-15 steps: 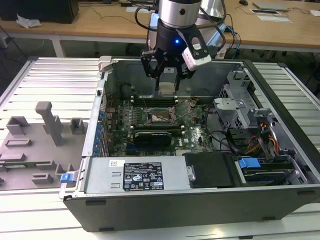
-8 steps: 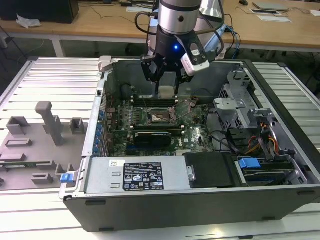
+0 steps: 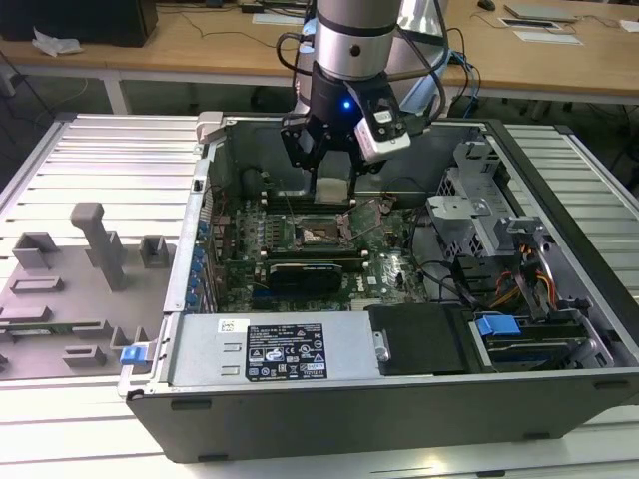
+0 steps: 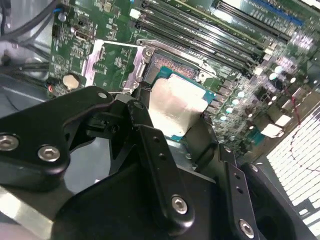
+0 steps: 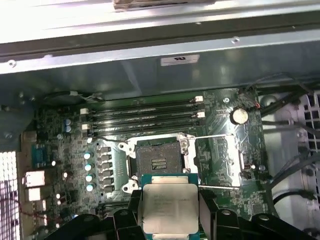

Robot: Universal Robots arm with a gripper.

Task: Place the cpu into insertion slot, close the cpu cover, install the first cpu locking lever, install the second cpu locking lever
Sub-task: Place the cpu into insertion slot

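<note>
My gripper (image 3: 330,178) hangs inside the open computer case, shut on the cpu (image 5: 168,208), a flat silver-topped square chip on a green base, gripped by two opposite edges. The chip (image 4: 175,104) hovers just above and to one side of the insertion slot (image 5: 157,161), whose dark rim and speckled contact field lie bare. In the exterior view the slot (image 3: 321,235) sits right below the gripper. The cpu cover (image 5: 220,160), a silvery window frame, is swung open and stands tilted up off the board beside the slot. It also appears in the second wrist view (image 4: 113,61). Thin wire levers (image 5: 216,136) stand released along the cover.
Long black memory slots (image 5: 145,116) run next to the socket. A black fan-card (image 3: 308,271) sits in front of the socket on the green board (image 3: 394,269). Case walls (image 3: 200,215), a drive cage (image 3: 469,215) and cables (image 3: 519,284) hem in the space. Grey fixtures (image 3: 100,244) stand on the table at the exterior view's left.
</note>
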